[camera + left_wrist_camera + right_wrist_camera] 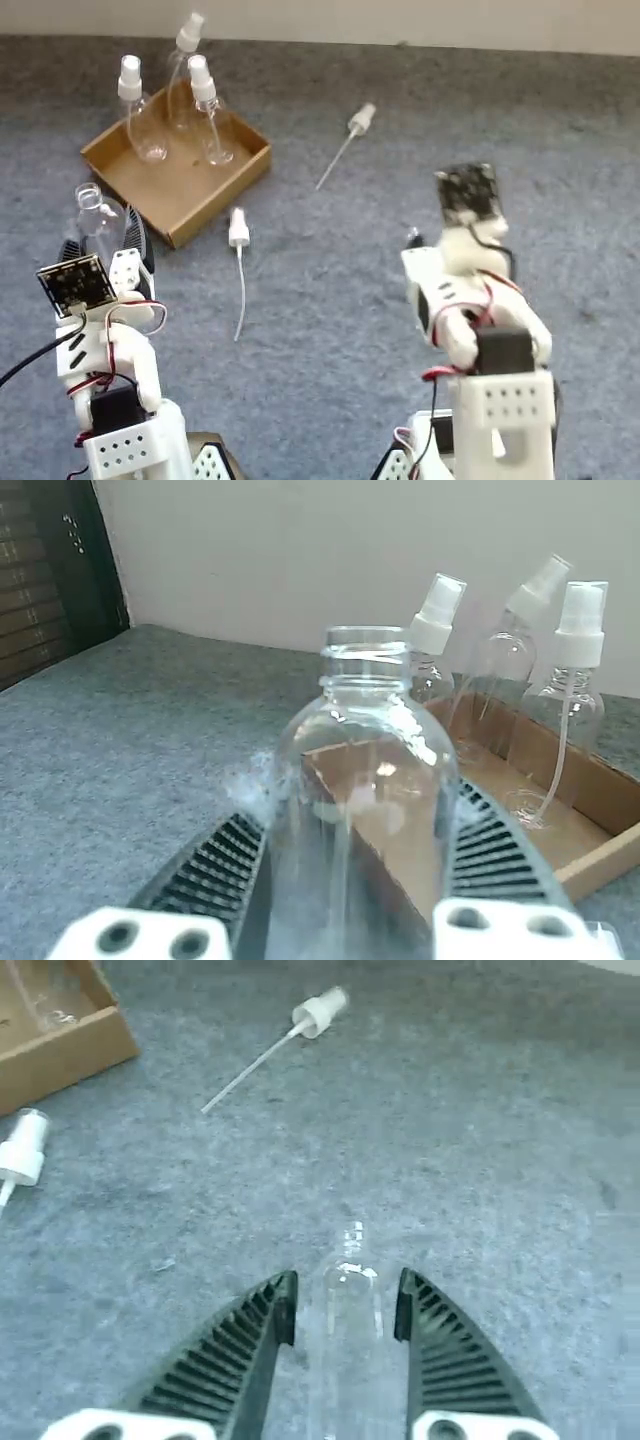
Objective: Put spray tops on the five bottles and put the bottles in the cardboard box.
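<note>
The left claw (360, 820) is closed on an open bottle (365, 730) with no top, low in the left of the high view, just beside the cardboard box (165, 190). The right claw (345, 1285) has a second bottle (350, 1320) between its fingers, but it is not yet closed on it, in the lower right of the high view. Three capped bottles (208, 115) stand in the box at the upper left. Two spray tops lie on the grey table (330, 300): the near spray top (238, 230) is in the middle, just past the box corner, and the far spray top (362, 118) is higher up, toward the middle right. The bottles look like thin clear plastic, so I think they are very light and smooth. They could slip or tip over, and a hard squeeze might dent them. The round body is the best place to hold one, as the left claw does, so the neck is free for a top. Each spray top looks light too, with a hard white head and a long thin tube that likely bends. I would take it by the white head, not the tube, so the tube can hang down and go into the neck.
</note>
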